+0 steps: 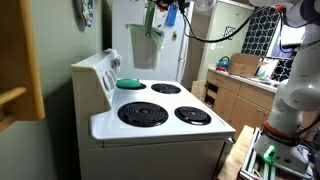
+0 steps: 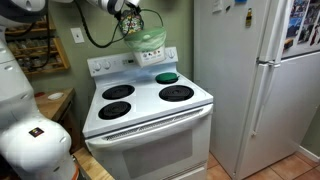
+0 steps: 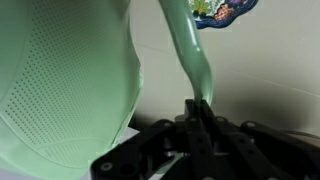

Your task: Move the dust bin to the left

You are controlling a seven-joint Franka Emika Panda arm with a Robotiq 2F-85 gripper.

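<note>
Jaws clenched on the pale green handle of the dust bin (image 3: 62, 85) — aloft over the stove (image 2: 150, 108), near its back.

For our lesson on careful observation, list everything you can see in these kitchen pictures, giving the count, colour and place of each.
bin: one, pale with a green rim, held in the air above the back of the stove
dish: one, teal, on a back burner
burners: three in sight, black coils, on the stove top
stove: one, white, beside the fridge
fridge: one, white, next to the stove
wall plate: one, patterned blue-green, on the wall
outlet: one, white, on the wall beside the stove
cabinets: wooden, beyond the stove
arm: one, white, beside the stove
gripper: one, black, shut on the bin's handle
</note>
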